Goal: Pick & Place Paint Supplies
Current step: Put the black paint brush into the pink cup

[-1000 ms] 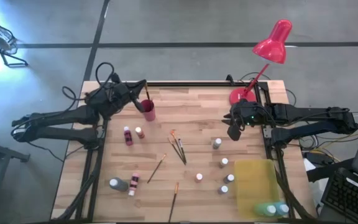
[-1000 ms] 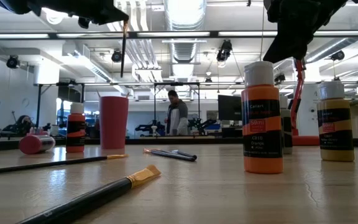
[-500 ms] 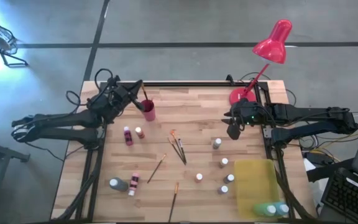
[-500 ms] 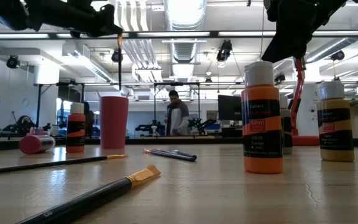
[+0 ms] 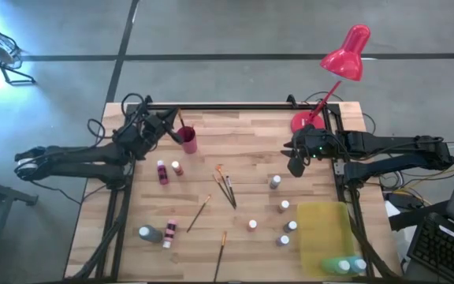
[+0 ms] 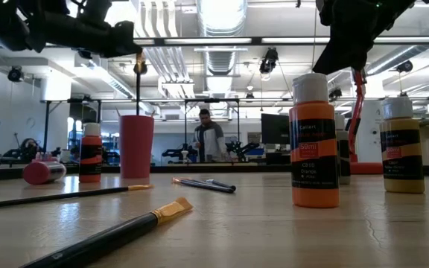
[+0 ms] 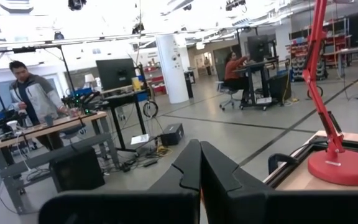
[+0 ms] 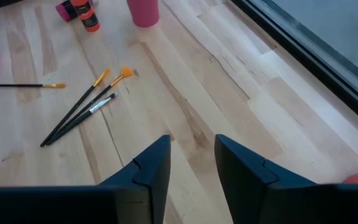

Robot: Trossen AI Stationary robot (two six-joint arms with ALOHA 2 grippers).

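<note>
One paintbrush (image 6: 138, 89) is seen hanging upright from the clenched fingers of the left gripper (image 6: 135, 52), its lower end directly under the tool and just above, or just inside, the mouth of the pink cup (image 6: 136, 145); which of the two cannot be told from the level view. The step in hand is judged to be the dropping of this brush into the cup. It would be done well if the handle were kept vertical and centred over the cup's mouth, lowered until the end is clearly below the rim, and only then let go, so that the light cup is not knocked over or the brush tipped out onto the table (image 5: 251, 138). Two small bottles (image 5: 169, 169), one standing and one lying, are near the cup, to its front left, and should be cleared on the way out. Farther off, three loose brushes (image 8: 82, 115) lie bunched ahead of the right gripper (image 8: 192, 155), which is held above the boards with its fingers parted and nothing between them. More white-capped bottles, among them an orange bottle (image 6: 314, 141), are still to be collected, so much of the task is judged to remain.
</note>
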